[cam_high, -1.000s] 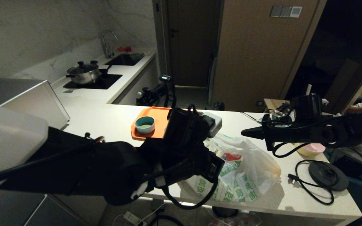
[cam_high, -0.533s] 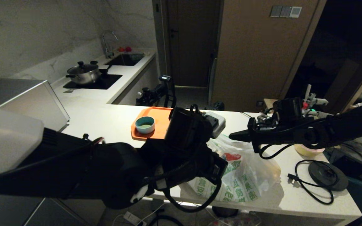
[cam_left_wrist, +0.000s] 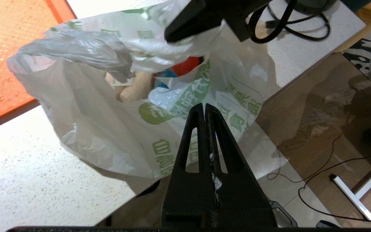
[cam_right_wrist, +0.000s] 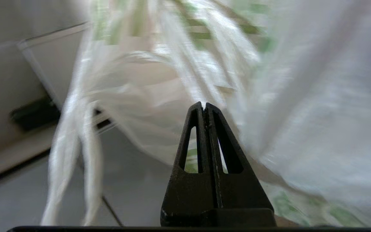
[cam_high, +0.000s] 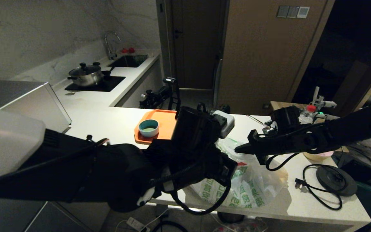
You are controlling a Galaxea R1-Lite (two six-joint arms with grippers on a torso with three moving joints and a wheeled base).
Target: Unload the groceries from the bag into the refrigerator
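Bag [cam_high: 253, 185] on counter, right claw [cam_high: 237, 149] closed at its top, left claw [cam_left_wrist: 204, 106] closed above it.

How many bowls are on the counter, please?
2: a teal bowl on the orange tray, and a pink bowl partly hidden behind the right arm, beside the kettle base. Others may be hidden.

Bag [cam_right_wrist: 179, 74] blurred at right wrist
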